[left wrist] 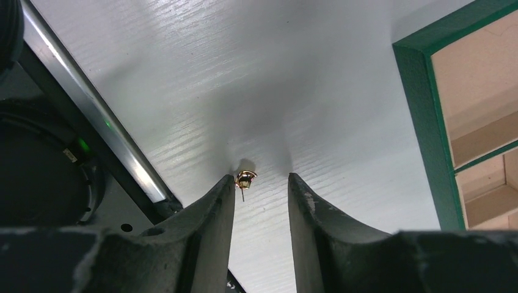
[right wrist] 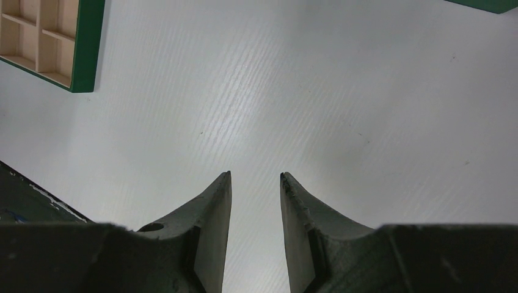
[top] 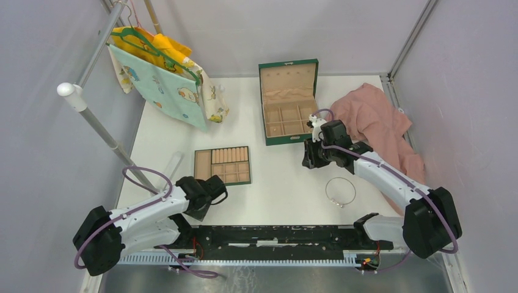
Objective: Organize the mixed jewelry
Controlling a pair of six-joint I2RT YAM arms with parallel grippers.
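– Gold stud (left wrist: 245,178) sitting right inside the left claw (left wrist: 261,180), and the jaws are standing apart around it. It's leaning against one fingertip (left wrist: 227,188) and the other isn't touching, so nothing's being pinched.
– How's that one going to handle?
– I'm reckoning featherweight, hard and slick, likely to skitter. The thin post is pointing back toward the claw and looking bendable, so I'd be taking it across the rounded head.
– And where's it lying?
– On the white table (left wrist: 201,79), toward the near-left corner, just beside the divider tray (left wrist: 421,116).
– The other arm?
– The right claw (right wrist: 255,177) is hanging spread, gripping nothing, near the table's middle, just off the near edge of the green box (top: 288,101).
– The silver hoop (top: 340,191)?
– Lying flat toward the near edge, right of centre, well apart from both claws. It's thin wire, light and springy, I'd guess. Lying that flush, it's wanting a pinch across the wire itself.
– Counting up?
– I'm counting one gold stud, one hoop, one tray, one box and two claws. One other small gold bit is showing from above, in the green box.
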